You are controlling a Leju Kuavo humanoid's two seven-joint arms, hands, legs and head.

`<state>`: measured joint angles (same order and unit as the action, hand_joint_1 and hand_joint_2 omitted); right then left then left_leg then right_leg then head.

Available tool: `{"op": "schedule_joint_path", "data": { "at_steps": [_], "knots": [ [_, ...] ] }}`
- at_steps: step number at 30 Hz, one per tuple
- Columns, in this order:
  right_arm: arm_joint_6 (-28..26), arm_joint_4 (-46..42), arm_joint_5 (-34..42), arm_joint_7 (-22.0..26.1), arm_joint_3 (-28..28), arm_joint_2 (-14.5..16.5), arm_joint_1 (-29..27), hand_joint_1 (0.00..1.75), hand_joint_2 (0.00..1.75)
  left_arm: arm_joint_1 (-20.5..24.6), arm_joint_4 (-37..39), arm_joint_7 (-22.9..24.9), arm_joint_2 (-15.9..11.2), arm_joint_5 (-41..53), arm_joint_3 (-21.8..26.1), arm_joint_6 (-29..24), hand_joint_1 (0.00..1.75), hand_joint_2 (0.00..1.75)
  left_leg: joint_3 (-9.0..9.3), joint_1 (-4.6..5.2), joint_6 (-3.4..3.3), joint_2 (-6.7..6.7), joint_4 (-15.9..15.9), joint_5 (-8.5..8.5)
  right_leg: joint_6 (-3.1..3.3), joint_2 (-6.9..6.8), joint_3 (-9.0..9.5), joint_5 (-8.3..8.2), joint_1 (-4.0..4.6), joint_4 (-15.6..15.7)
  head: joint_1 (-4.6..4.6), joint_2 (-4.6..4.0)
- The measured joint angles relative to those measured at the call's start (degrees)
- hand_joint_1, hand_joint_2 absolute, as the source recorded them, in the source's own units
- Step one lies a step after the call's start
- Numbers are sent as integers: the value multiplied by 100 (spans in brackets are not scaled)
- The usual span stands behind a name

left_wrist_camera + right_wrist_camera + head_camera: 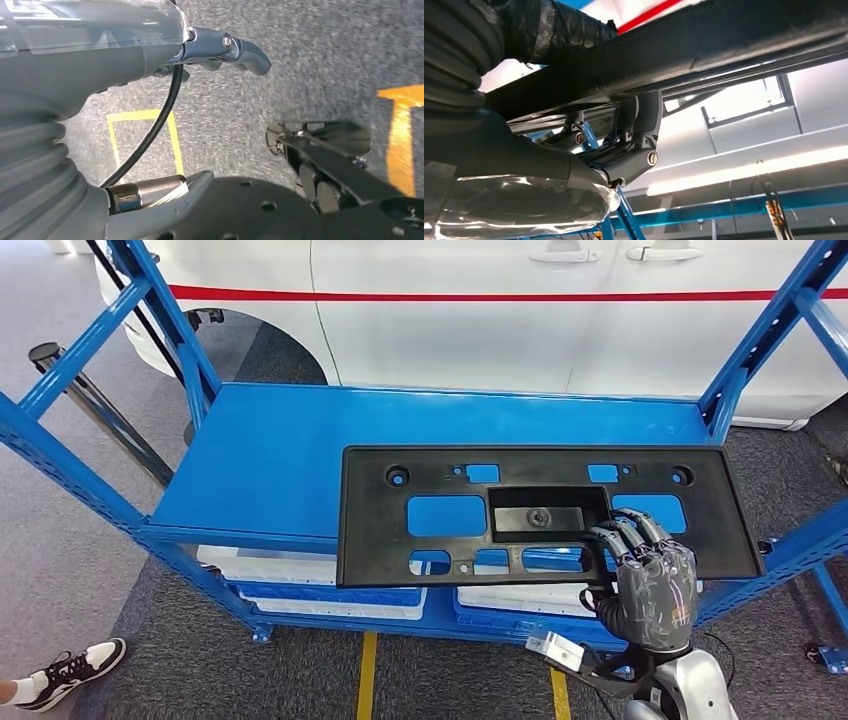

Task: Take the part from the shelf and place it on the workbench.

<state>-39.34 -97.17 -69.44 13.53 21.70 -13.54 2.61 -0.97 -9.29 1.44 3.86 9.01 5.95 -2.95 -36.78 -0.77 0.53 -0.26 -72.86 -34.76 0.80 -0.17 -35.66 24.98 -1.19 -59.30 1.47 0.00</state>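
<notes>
Part (545, 515) (a flat black panel with rectangular cut-outs) is held up in the air above the blue shelf (260, 455) and its front rail. The right hand (650, 575) grips the near edge toward the panel's right end, fingers (628, 532) curled over the top face; the right wrist view shows the fingers on the top face of the part (704, 47). The left hand (220, 47) hangs over grey floor with yellow lines, fingers loosely bent, holding nothing. White bins (330, 590) sit on the lower shelf. A white car (520, 310) stands behind.
</notes>
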Motion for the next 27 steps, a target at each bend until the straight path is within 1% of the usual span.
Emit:
{"op": "schedule_joint_path", "data": {
  "at_steps": [1, 2, 3, 4, 5, 6, 7, 8, 9, 10, 11, 12, 13, 14, 15, 16, 17, 18, 19, 20, 21, 22, 23, 24, 25, 26, 27],
  "knots": [
    [0, -7, 14, -22, -4, -15, -29, 175, 175, 3, 0, 15, -1, -1, 0, -6, 0, 175, 243, 2, -21, 0, 330, 150, -12, 3, -46, -28, 3, -16, 1, 0],
    [0, -21, 32, -42, -9, -30, -61, 175, 175, 10, 0, 28, -2, -1, 0, -10, 0, 175, 527, 10, -51, -2, 756, 261, -30, 5, -85, -55, 8, -33, 1, 0],
    [0, -38, 47, -56, -15, -46, -92, 175, 175, 17, 0, 37, -3, -3, 0, -11, 0, 175, 765, 25, -77, -3, 1126, 342, -59, 5, -113, -85, 12, -44, -2, 0],
    [0, -55, 58, -66, -21, -61, -121, 175, 175, 22, 0, 40, -3, -4, 0, -11, 0, 175, 912, 42, -102, -6, 1387, 383, -92, 3, -127, -119, 13, -46, -4, 0],
    [-1, -69, 62, -70, -26, -72, -143, 175, 175, 27, 0, 41, -3, -4, 0, -11, 0, 175, 966, 60, -120, -9, 1510, 385, -129, -1, -136, -158, 12, -40, -4, 0],
    [-1, -79, 63, -70, -28, -84, -158, 175, 175, 27, 0, 41, -2, -5, 0, -11, 0, 175, 948, 74, -139, -10, 1530, 419, -169, -1, -138, -202, 8, -24, -5, 0],
    [-2, -88, 64, -70, -29, -97, -173, 175, 175, 27, 0, 43, 1, -5, 0, -10, 0, 175, 920, 62, -172, -2, 1558, 468, -206, 5, -146, -226, 0, -18, -3, 0],
    [-3, -97, 66, -70, -32, -110, -188, 175, 175, 30, 0, 44, 4, -5, 0, -10, 0, 175, 898, 52, -213, 10, 1588, 524, -237, 12, -171, -172, -1, -50, -3, 0],
    [-3, -106, 70, -70, -38, -129, -202, 175, 175, 31, 0, 45, 7, -5, 0, -10, 0, 175, 860, 40, -266, 26, 1615, 592, -259, 19, -220, -19, -3, -164, -7, 0],
    [-4, -111, 74, -71, -44, -148, -213, 175, 175, 31, 0, 47, 9, -6, 1, -12, 0, 175, 807, 29, -309, 44, 1633, 662, -272, 24, -297, 226, -5, -391, -10, 0],
    [-4, -114, 78, -73, -48, -160, -226, 175, 175, 31, 0, 49, 9, -9, 1, -14, 0, 175, 736, 40, -339, 55, 1625, 717, -280, 23, -387, 513, -5, -706, -11, 0],
    [-4, -116, 83, -79, -52, -169, -244, 175, 175, 29, 0, 51, 8, -13, 2, -16, 0, 175, 655, 48, -357, 61, 1609, 768, -289, 23, -467, 749, -10, -1057, -13, 0],
    [-4, -117, 85, -88, -54, -174, -270, 175, 175, 28, 0, 53, 8, -18, 2, -17, 0, 175, 571, 55, -357, 65, 1588, 814, -300, 22, -503, 876, -11, -1345, -13, 0],
    [-4, -120, 87, -100, -57, -182, -305, 175, 175, 26, 0, 58, 9, -20, 2, -17, 0, 175, 484, 59, -354, 66, 1559, 856, -309, 21, -467, 876, -13, -1487, -13, 0],
    [-4, -128, 89, -112, -63, -195, -346, 175, 175, 25, 0, 68, 9, -20, 2, -17, 0, 175, 395, 60, -344, 66, 1519, 891, -313, 21, -339, 775, -14, -1443, -13, 0],
    [-4, -149, 97, -126, -77, -218, -397, 175, 175, 21, 0, 80, 9, -16, 2, -17, 0, 175, 309, 58, -331, 65, 1470, 919, -313, 19, -114, 628, -17, -1202, -13, 0],
    [-4, -184, 114, -143, -97, -246, -456, 175, 175, 19, 0, 93, 9, -10, 2, -18, 0, 175, 231, 57, -313, 63, 1416, 942, -307, 19, 148, 547, -19, -841, -13, 0],
    [-5, -232, 143, -161, -125, -279, -525, 175, 175, 14, 0, 104, 9, -4, 2, -21, 0, 175, 167, 64, -291, 58, 1362, 961, -290, 19, 393, 526, -8, -476, -13, 0],
    [-5, -290, 177, -183, -161, -316, -611, 175, 175, 6, 0, 113, 8, 6, 2, -26, 0, 175, 129, 71, -262, 53, 1328, 981, -260, 22, 557, 539, 7, -215, -11, 0],
    [-7, -355, 217, -203, -203, -354, -712, 175, 175, -4, 0, 118, 7, 20, 2, -31, 0, 175, 110, 79, -230, 47, 1308, 1006, -226, 25, 626, 587, 24, -72, -10, 0],
    [-8, -419, 256, -220, -250, -393, -824, 175, 175, -17, 0, 122, 5, 38, 2, -36, 0, 175, 101, 84, -197, 41, 1306, 1038, -187, 26, 632, 583, 43, -39, -9, 0],
    [-8, -485, 294, -235, -298, -430, -941, 175, 175, -35, 1, 125, 3, 66, 0, -39, 0, 175, 98, 86, -163, 34, 1312, 1074, -142, 25, 600, 547, 38, -39, -8, 0],
    [-8, -547, 329, -251, -344, -462, -1048, 175, 175, -50, 3, 124, -4, 93, -3, -42, 0, 175, 79, 80, -132, 26, 1294, 1066, -99, 17, 565, 509, 28, -21, -8, 0],
    [-8, -604, 356, -268, -385, -490, -1153, 175, 175, -63, 6, 124, -9, 121, -7, -43, 0, 175, 41, 75, -102, 20, 1233, 972, -48, 9, 519, 454, 15, -12, -5, 0],
    [-8, -671, 378, -296, -427, -517, -1265, 175, 175, -73, 9, 123, -14, 155, -14, -39, 0, 175, -18, 68, -75, 15, 1082, 773, 0, -1, 461, 394, 1, 0, -5, 0],
    [-9, -737, 391, -326, -465, -540, -1384, 175, 175, -77, 11, 122, -16, 190, -23, -31, 0, 175, -92, 52, -54, 15, 833, 488, 32, -11, 394, 334, 0, 1, -3, 0],
    [-9, -810, 394, -364, -505, -564, -1510, 175, 175, -81, 12, 120, -13, 233, -37, -21, 0, 175, -172, 44, -35, 17, 503, 193, 50, -16, 315, 275, 3, -2, -2, 0]
  ]
}}
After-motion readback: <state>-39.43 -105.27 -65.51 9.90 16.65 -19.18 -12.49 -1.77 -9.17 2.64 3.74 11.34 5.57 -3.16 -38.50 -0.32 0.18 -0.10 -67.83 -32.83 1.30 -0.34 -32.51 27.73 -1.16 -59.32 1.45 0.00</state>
